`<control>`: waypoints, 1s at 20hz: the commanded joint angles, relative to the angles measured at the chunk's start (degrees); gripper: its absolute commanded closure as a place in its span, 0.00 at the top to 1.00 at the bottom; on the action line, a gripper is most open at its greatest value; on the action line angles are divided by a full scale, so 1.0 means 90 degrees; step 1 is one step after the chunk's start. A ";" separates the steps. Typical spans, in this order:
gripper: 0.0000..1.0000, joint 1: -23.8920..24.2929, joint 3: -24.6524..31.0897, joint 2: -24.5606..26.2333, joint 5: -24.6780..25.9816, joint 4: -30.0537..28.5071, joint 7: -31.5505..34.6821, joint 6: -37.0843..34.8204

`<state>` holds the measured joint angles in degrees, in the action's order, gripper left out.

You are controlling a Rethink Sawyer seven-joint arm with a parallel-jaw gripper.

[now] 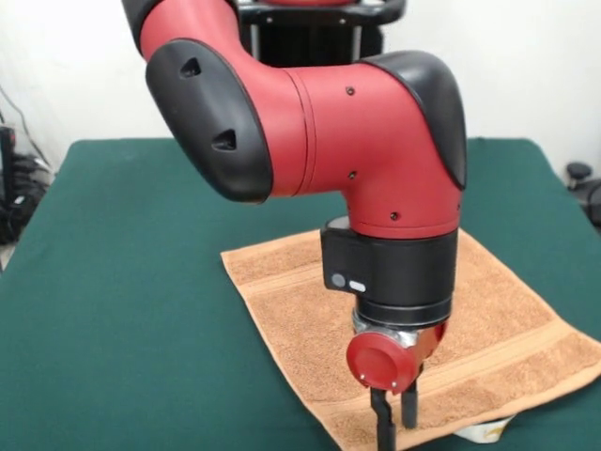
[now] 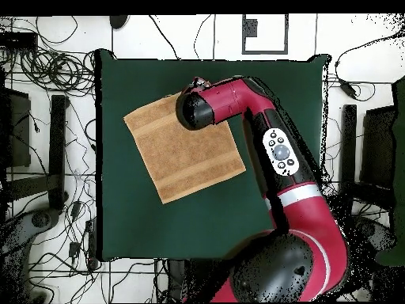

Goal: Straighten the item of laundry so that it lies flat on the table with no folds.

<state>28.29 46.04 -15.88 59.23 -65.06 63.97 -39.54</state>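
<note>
The orange-tan towel [image 1: 310,310] lies spread out and tilted on the dark green table [image 1: 113,282], with its woven bands visible near two ends. A small white label [image 1: 484,430] pokes out from under its near edge. My gripper [image 1: 394,413] points down at a slight tilt at that near edge, its two black fingers slightly apart with towel showing between them, tips at the cloth. In the overhead view the towel [image 2: 182,150] lies left of centre on the table [image 2: 126,222], and the arm's wrist [image 2: 198,107] covers its upper right corner and hides the gripper.
The red arm's elbow and forearm [image 2: 277,150] stretch over the right half of the table. Cables and stands [image 2: 47,142] lie on the floor around the table edges.
</note>
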 commanded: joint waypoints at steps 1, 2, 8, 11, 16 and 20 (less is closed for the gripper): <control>1.00 -0.0033 -0.0271 -0.0419 -0.0389 -0.0316 -0.0940 -0.0682; 1.00 -0.0039 -0.0294 -0.0554 -0.0536 -0.0446 -0.0857 -0.0885; 1.00 -0.0009 -0.0341 -0.1161 -0.1320 -0.1036 -0.0244 -0.1399; 1.00 0.0076 -0.0364 -0.1437 -0.1774 -0.1386 0.0426 -0.1346; 1.00 -0.0038 -0.0798 -0.1733 -0.2475 -0.1601 0.1928 -0.1154; 1.00 -0.0129 -0.1047 -0.1701 -0.2846 -0.1259 0.1926 -0.1300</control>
<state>28.43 42.96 -30.43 37.67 -71.74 64.96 -45.37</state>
